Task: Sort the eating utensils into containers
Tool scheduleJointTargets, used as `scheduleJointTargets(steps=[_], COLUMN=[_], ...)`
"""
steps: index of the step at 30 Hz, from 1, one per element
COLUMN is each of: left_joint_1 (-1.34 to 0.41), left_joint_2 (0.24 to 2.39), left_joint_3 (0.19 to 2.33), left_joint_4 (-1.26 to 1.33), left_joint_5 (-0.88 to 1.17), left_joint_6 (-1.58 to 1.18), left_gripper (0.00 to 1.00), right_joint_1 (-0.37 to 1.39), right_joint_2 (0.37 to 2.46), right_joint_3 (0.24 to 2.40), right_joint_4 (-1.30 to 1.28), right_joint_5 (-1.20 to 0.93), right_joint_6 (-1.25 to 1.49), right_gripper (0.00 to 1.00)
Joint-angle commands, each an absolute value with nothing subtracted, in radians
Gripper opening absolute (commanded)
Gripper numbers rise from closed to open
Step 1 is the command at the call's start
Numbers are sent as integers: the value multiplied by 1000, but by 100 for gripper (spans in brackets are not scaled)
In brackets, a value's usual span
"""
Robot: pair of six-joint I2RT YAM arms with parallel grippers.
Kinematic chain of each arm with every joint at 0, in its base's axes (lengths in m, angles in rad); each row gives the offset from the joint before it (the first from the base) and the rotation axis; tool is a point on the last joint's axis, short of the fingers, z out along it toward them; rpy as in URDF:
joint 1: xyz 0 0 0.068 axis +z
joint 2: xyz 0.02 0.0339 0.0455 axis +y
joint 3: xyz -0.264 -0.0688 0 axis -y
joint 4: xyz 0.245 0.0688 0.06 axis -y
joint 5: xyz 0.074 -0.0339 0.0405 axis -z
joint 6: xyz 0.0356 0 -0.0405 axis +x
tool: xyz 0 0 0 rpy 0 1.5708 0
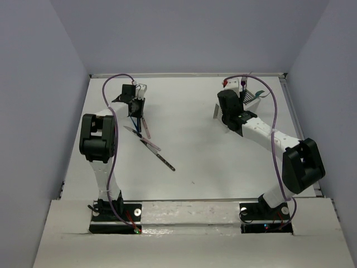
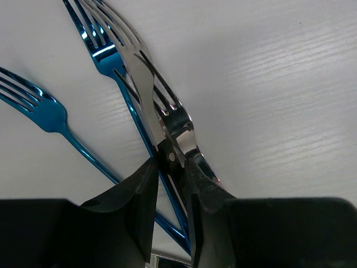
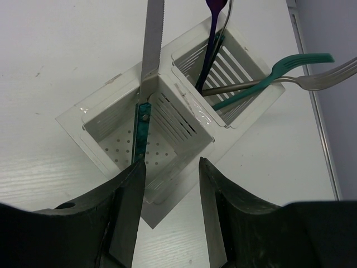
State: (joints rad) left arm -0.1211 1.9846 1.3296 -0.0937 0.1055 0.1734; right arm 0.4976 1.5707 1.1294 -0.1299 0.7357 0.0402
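My left gripper (image 2: 171, 159) is closing on the neck of a silver-headed fork (image 2: 142, 72) with a dark handle, just above the table. Under it lie two blue forks (image 2: 106, 53) (image 2: 39, 109). The right gripper (image 3: 170, 162) hangs open over the white slatted caddy (image 3: 72, 120), which stands at the back right (image 1: 251, 94). A teal-handled knife (image 3: 152, 50) stands in the near compartment and leans against the left finger (image 3: 131, 190). The far compartment holds a purple utensil (image 3: 213, 22), a teal fork (image 3: 295, 61) and a silver fork (image 3: 329, 78).
More utensils lie on the table in front of the left arm: a pink-handled one (image 1: 146, 127), a knife (image 1: 150, 144) and a dark one (image 1: 166, 162). The table's right edge (image 3: 312, 111) runs close beside the caddy. Walls enclose the table on three sides.
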Motion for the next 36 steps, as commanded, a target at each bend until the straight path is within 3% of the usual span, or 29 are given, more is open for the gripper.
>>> scheduleJointTargets(steps=[1, 9, 12, 17, 28, 36], left_joint_1=[-124, -123, -123, -124, -124, -124], left_joint_2=[1996, 2003, 1999, 1977, 1844, 1715], left_joint_3=[1322, 1301, 1293, 1270, 1244, 1233], left_joint_4=[-86, -71, -71, -57, -43, -43], left_joint_5=[109, 98, 109, 138, 225, 167], left_joint_6=[170, 158, 150, 130, 114, 175], left_gripper=[34, 31, 23, 1, 0, 0], right_joint_1=[511, 520, 520, 520, 520, 520], right_joint_2=[1563, 1568, 1568, 1549, 1493, 1394], right_joint_3=[1127, 1129, 1129, 1124, 1111, 1097], right_joint_4=[-118, -118, -118, -118, -118, -118], right_joint_5=[770, 779, 784, 769, 695, 601], right_joint_6=[18, 17, 15, 26, 49, 89], right_gripper=[49, 49, 49, 49, 49, 50])
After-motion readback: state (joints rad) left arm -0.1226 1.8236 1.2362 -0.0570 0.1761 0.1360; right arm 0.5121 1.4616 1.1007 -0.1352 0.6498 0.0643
